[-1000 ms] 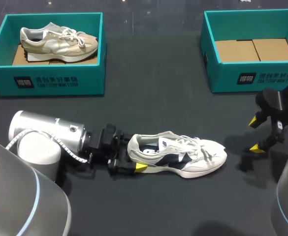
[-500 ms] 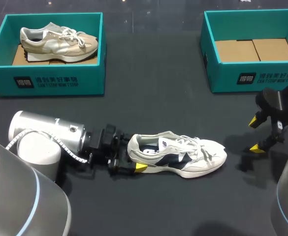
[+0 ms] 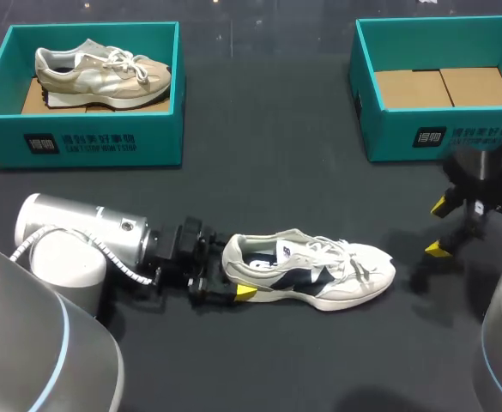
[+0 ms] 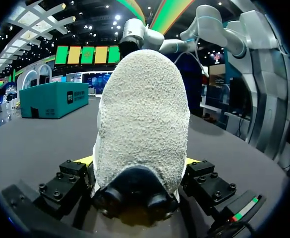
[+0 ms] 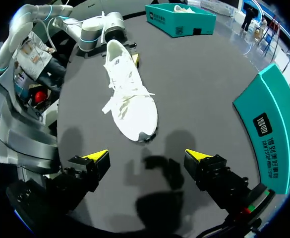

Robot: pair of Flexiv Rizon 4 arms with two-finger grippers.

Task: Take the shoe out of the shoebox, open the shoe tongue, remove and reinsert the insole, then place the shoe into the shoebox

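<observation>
A white and navy shoe (image 3: pixel 311 270) stands upright on the dark table, toe to the right. My left gripper (image 3: pixel 233 275) is shut on the shoe's heel, one yellow tip showing at the near side. In the left wrist view the fuzzy heel (image 4: pixel 142 114) fills the space between both fingers (image 4: pixel 80 176). My right gripper (image 3: pixel 438 227) hangs open above the table, to the right of the toe and apart from it. In the right wrist view the shoe (image 5: pixel 130 94) lies ahead of the open gripper (image 5: pixel 148 156). An empty teal shoebox (image 3: pixel 439 133) stands at the back right.
A second teal shoebox (image 3: pixel 87 146) at the back left holds a beige shoe (image 3: pixel 105 73). Brown cardboard lines the floor of the right box. Bare dark table lies between the two boxes and in front of the white shoe.
My right gripper has shifted a little to the left and turned slightly. The left arm and the shoe have not moved.
</observation>
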